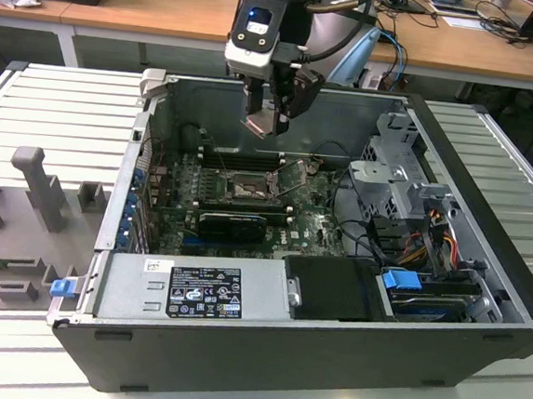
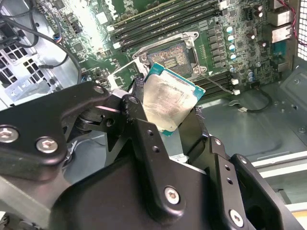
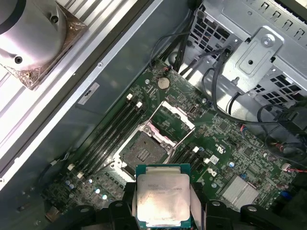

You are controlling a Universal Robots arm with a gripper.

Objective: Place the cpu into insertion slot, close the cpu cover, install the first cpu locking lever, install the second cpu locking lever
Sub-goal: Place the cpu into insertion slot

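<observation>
Claw clamped on cpu, pinching two opposite edges. I hold chip in air, metal face toward wrist cameras, above motherboard, well apart from insertion slot. Slot bare; cpu cover stands open beside it. Open computer case sits on slatted desk.

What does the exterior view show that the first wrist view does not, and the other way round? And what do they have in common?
Exterior view's own: the whole computer case, its power supply and the desks behind. First wrist view's own: the coin battery and the chip's metal face seen flat on. Shared: the gripper shut on the chip above the motherboard, the open socket and the black memory slots.
</observation>
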